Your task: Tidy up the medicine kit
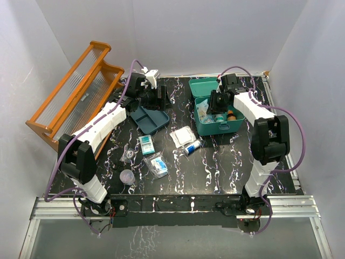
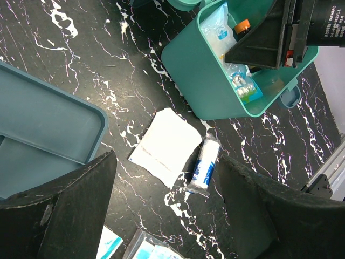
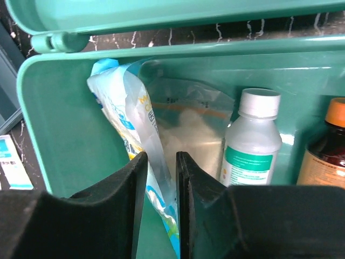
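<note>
The teal medicine kit box (image 1: 222, 128) stands open at the back right, its lid (image 1: 203, 86) lying behind it. Its dark teal insert tray (image 1: 151, 120) lies on the table to the left. My right gripper (image 1: 218, 102) is down inside the box. In the right wrist view it (image 3: 160, 162) is part open around a clear plastic packet (image 3: 137, 113) that stands against the box wall (image 3: 59, 124). A white bottle (image 3: 252, 140) and an amber bottle (image 3: 326, 148) stand beside it. My left gripper (image 1: 157, 99) hovers open and empty over the tray's far edge. It also shows in the left wrist view (image 2: 167, 178).
A white gauze pad (image 1: 182, 135), a bandage roll (image 1: 193, 147), a teal-white carton (image 1: 146, 144), a clear packet (image 1: 158, 165) and a small clear cup (image 1: 127, 176) lie on the black marble table. An orange wooden rack (image 1: 75, 94) leans at the left.
</note>
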